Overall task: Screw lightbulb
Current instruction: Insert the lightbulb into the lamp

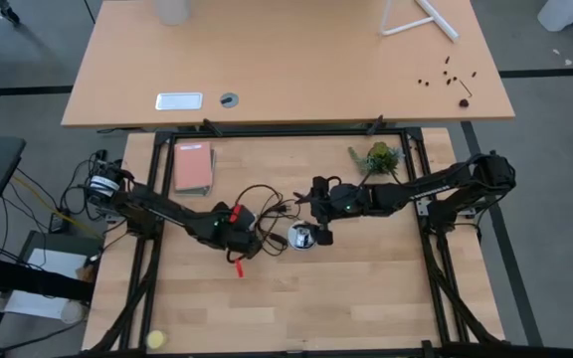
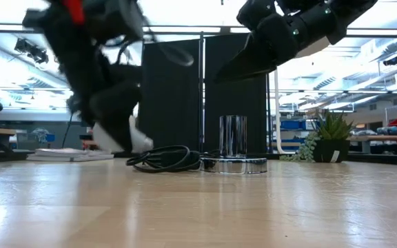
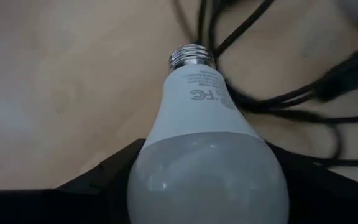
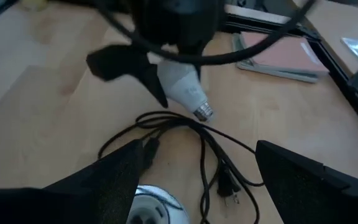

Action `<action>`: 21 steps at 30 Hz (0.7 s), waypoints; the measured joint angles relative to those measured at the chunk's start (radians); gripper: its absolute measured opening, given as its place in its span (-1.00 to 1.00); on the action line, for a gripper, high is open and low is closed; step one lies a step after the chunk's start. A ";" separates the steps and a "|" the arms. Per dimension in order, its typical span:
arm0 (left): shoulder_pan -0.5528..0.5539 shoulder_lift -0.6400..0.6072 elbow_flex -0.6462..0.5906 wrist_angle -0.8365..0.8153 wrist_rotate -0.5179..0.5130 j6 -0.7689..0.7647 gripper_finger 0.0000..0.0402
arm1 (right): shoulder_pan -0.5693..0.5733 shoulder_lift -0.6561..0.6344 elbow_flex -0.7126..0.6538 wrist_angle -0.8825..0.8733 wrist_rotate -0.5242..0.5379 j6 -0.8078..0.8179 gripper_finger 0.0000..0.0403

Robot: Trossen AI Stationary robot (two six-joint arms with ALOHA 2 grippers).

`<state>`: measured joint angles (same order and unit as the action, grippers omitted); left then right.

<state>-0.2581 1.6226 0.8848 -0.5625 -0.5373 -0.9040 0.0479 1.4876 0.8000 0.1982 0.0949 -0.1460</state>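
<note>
A: Start big. What shows of the wooden table (image 1: 366, 298)?

B: Most of its top from above, with 2 arms over the middle. The left gripper (image 4: 143, 73) is clenched around the lightbulb (image 3: 201, 143); its fingers (image 3: 104, 174) hug the glass on both sides. In the low view that arm is a dark blur and only a white sliver of the bulb shows.

A: And the right gripper (image 1: 318, 237)?

B: Spread wide, holding nothing, hanging above the socket (image 2: 233, 164). Its own camera cuts the socket off at the frame edge.

A: Where is the bulb exactly?

B: Off the table, tilted, with the screw base (image 3: 191, 57) aimed toward the black cord (image 4: 197, 137), beside the socket. Whether the base touches the cord I cannot tell.

A: Anything smaller?

B: A pink notebook (image 1: 193, 167) and a small plant (image 1: 380, 157) near the far edge.
</note>
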 joint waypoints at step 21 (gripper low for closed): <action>0.000 -0.002 0.369 -0.027 0.015 0.465 0.38 | 0.041 -0.053 0.019 -0.003 0.126 0.248 0.45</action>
<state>-0.2584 1.6207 1.2541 -0.5895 -0.5228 -0.4389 0.0891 1.4345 0.8192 0.1955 0.2207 0.1017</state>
